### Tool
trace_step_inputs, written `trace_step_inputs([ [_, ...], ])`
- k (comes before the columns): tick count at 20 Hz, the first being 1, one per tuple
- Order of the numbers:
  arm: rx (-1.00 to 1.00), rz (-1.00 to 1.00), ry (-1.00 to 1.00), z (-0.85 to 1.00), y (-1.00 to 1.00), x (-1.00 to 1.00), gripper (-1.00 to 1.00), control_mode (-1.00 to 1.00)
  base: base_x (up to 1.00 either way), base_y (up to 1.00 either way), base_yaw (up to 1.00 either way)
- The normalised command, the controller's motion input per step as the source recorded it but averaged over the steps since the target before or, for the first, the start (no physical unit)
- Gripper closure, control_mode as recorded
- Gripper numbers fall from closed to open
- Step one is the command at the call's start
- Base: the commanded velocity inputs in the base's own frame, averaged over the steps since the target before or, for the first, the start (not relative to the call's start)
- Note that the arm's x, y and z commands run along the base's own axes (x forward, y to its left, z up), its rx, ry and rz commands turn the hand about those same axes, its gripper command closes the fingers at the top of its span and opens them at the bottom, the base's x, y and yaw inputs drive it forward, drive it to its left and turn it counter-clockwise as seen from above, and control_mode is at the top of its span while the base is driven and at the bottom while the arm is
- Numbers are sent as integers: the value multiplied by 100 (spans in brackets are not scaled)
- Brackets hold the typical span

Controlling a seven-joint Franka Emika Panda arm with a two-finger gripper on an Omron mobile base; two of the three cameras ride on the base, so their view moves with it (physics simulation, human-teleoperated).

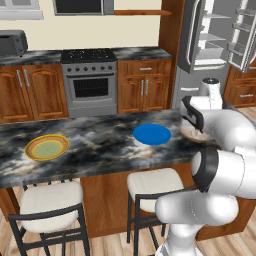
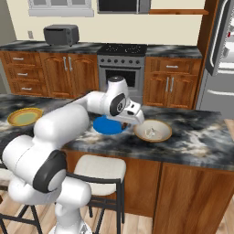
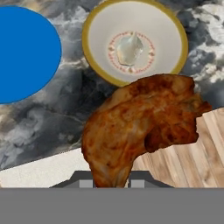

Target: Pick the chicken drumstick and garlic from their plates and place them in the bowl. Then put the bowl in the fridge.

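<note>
In the hand view the reddish-brown chicken drumstick (image 3: 140,127) hangs close to the camera, and my gripper (image 3: 112,183) is shut on its thin end. Beyond it the tan bowl (image 3: 175,39) sits on the counter with the off-white garlic (image 3: 130,48) in its middle. The blue plate (image 3: 22,52) lies bare to the bowl's left. In the right base view my gripper (image 2: 136,119) hovers between the blue plate (image 2: 107,125) and the bowl (image 2: 155,130), near the counter's front edge. The yellow-rimmed plate (image 1: 46,147) lies bare at the far left. The fridge (image 1: 210,35) stands open.
The dark marble island counter (image 1: 100,150) has two stools (image 1: 50,200) tucked under its front. A stove (image 1: 89,80) and wooden cabinets (image 1: 145,85) line the back wall, with a toaster oven (image 2: 61,34) on the rear counter.
</note>
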Motion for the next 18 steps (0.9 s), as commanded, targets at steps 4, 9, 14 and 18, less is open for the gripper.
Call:
trace_step_inputs([
  [4,0,0,6,-19,-15,20,100,-100,0,0,0],
  [9,0,0,8,-27,-14,15,100,-100,0,0,0],
  [14,0,0,7,-30,-26,9,100,-100,0,0,0],
  [18,0,0,1,-25,-17,13,100,-100,0,0,0],
])
